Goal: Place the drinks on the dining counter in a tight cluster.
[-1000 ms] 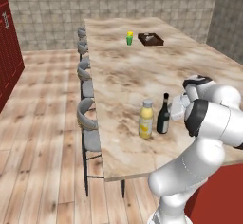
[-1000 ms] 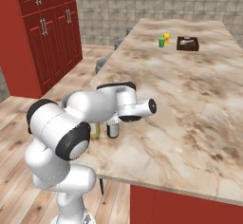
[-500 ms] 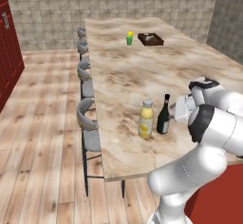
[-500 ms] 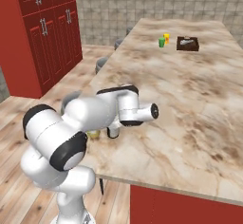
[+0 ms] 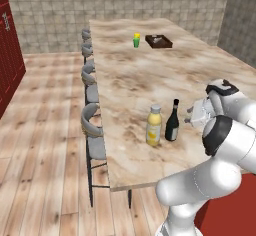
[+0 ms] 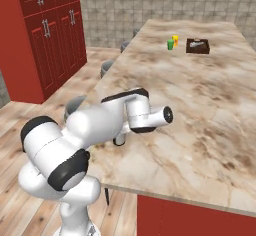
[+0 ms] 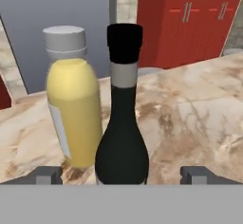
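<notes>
Two bottles paired up, end effector standing wide!

On the surface [image 5: 130, 75], the juice bottle [image 5: 154, 125] stands upright with yellow juice up to its pale cap, and just beside it on the right the capped wine bottle [image 5: 172, 121], too dark to show its fill; they sit near the front edge, likely the start of the cluster. Right of them the end effector [image 7: 121, 174] is released, fingers [image 7: 47, 174] spread, gripping nothing. Far back: a green cup and a yellow cup [image 5: 136, 40], then a dark tray [image 5: 158, 41], contents unclear.
</notes>
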Motion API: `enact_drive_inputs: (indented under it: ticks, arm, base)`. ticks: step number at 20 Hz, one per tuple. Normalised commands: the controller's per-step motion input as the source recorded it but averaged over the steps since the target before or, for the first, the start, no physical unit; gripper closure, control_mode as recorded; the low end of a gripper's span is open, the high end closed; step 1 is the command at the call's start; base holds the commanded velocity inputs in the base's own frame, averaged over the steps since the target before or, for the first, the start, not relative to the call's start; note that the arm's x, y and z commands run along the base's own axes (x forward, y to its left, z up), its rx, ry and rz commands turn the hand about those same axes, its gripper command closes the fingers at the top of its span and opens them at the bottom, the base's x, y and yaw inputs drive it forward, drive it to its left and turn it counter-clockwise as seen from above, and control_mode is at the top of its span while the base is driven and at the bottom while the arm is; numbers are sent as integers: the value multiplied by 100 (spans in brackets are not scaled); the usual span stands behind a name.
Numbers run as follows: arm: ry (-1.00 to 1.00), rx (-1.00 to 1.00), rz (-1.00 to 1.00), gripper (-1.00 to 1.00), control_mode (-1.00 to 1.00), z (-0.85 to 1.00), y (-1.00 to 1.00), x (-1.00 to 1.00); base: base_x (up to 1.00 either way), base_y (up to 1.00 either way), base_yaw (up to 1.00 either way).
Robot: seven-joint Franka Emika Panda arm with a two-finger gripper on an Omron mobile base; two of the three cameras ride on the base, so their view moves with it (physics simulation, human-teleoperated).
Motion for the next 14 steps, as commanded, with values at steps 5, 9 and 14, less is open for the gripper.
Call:
enact_drive_inputs:
  ticks: [5, 9, 14]
  arm:
    - [42, -3, -12, -100, -100, 19, -19, 0]
    - [43, -1, -16, -100, -100, 1, -10, -8]
    - [27, 0, -24, -100, -100, 0, -12, -42]
  base:
    - [0, 0, 0]
    - [0, 0, 0]
    - [0, 0, 0]
